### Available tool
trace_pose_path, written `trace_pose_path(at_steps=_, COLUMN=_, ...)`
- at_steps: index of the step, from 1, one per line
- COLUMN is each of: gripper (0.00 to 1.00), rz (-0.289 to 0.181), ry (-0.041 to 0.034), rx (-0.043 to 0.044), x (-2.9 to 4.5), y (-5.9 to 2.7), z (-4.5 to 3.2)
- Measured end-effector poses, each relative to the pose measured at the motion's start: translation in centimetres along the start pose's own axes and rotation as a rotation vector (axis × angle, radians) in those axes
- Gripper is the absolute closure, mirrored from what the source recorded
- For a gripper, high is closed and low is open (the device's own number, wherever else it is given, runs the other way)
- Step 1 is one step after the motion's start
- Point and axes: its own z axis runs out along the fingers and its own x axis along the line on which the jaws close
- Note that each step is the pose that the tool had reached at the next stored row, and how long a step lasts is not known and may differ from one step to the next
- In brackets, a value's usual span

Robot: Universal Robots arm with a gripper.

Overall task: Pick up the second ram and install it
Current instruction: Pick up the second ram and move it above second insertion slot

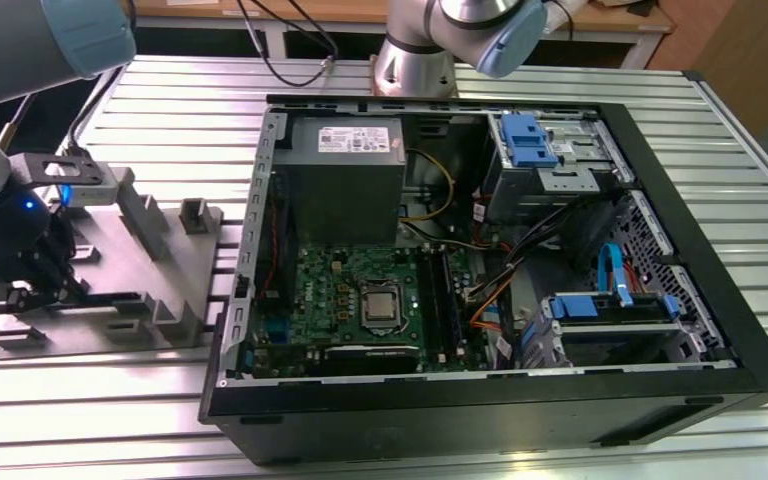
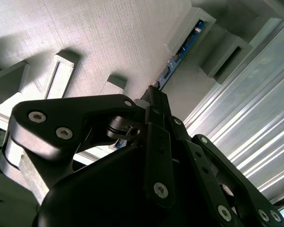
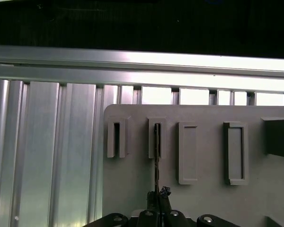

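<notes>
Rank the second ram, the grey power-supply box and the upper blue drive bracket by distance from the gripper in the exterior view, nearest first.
1. second ram: in the gripper, on the fixture block at the exterior view's left.
2. grey power-supply box: inside the computer case, in its left part.
3. upper blue drive bracket: farther toward the exterior view's right.
</notes>
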Motion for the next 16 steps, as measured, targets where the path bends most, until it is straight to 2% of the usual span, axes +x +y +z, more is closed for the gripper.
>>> trace_pose_path(at_steps=7, gripper=0.88, rz=0.000, ry=0.0001, rx=-0.0002, x=0.00, y=0.01, z=-0.26)
trace_pose_path(at_steps=16, gripper=0.88, rz=0.000, ry=0.0000, rx=-0.0001, x=-0.02, y=0.03, z=-1.42)
